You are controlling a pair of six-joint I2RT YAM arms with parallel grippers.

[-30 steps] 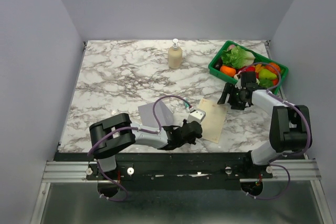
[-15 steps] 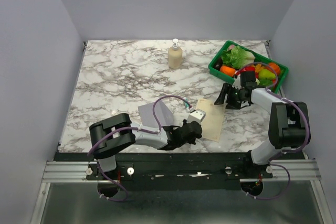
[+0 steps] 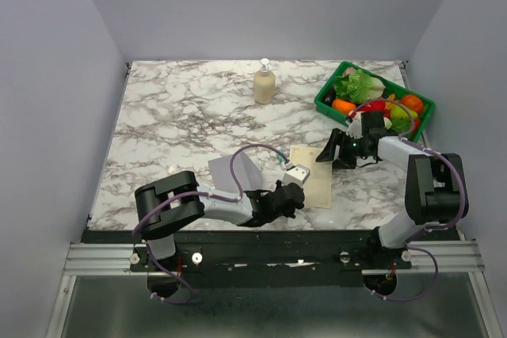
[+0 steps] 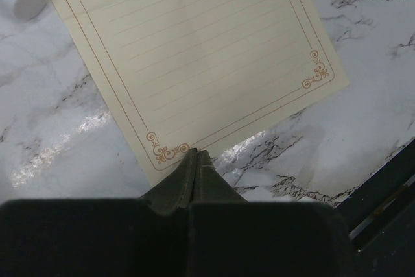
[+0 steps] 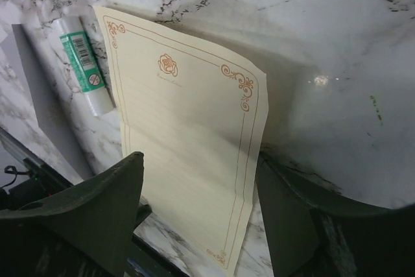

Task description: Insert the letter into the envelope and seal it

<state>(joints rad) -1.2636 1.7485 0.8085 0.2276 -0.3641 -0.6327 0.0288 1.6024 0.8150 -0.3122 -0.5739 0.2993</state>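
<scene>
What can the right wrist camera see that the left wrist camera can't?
Only the right wrist view shows the rose printed on the letter, the green label on the glue stick, a strip of the grey envelope, and the open right gripper straddling the sheet. Both views show the shut left gripper at the letter's near edge, and the front edge of the marble table. Both show the cream letter lying on the marble; the left view catches just the glue stick's white end.
</scene>
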